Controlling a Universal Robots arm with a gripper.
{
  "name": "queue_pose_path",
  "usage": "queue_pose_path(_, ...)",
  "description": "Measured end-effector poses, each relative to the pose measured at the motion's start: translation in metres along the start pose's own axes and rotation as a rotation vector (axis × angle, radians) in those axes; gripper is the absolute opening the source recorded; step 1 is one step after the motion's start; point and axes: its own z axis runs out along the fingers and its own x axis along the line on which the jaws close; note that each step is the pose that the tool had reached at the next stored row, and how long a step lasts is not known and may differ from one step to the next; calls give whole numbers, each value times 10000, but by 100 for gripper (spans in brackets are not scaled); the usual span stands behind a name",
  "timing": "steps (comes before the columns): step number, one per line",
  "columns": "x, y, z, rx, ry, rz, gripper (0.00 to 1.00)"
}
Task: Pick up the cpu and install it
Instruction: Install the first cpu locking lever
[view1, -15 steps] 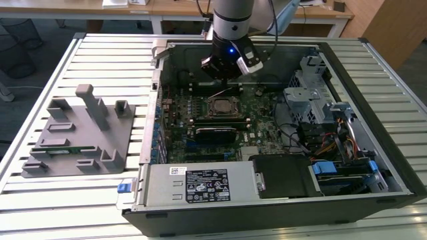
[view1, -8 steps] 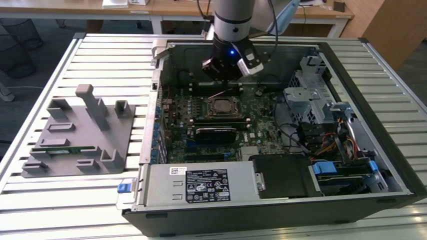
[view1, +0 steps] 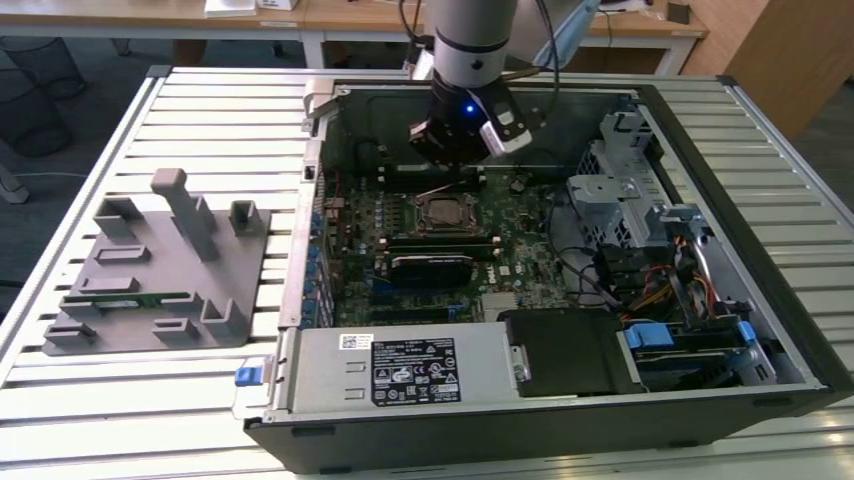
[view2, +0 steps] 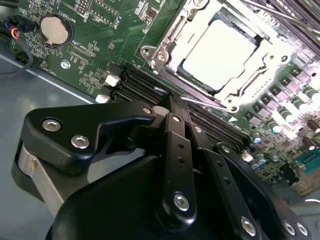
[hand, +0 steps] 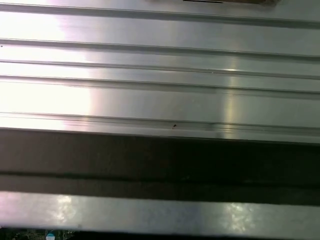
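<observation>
The cpu (view2: 217, 52) lies flat in the square socket frame (view2: 161, 50) on the green motherboard (view2: 95, 35), its pale metal top glaring under the light. In the exterior view the cpu (view1: 445, 212) sits in the middle of the board inside the open computer case (view1: 747, 250). My gripper (view2: 170, 102) hovers just off one side of the socket, black fingers (view2: 176, 145) pressed together with nothing between them. From outside, the gripper (view1: 461, 152) hangs over the board a little behind the socket.
A grey holder block (view1: 160, 270) with a green memory stick (view1: 127, 298) lies on the slatted table (view1: 200, 110) at the exterior view's left. Drive cages and cables (view1: 641, 250) crowd the case's right side. Empty memory slots (view2: 140, 85) run beside the socket.
</observation>
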Motion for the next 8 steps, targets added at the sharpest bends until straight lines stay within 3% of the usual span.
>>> queue_pose_path(8,-22,-10,78,1,1,0,11)
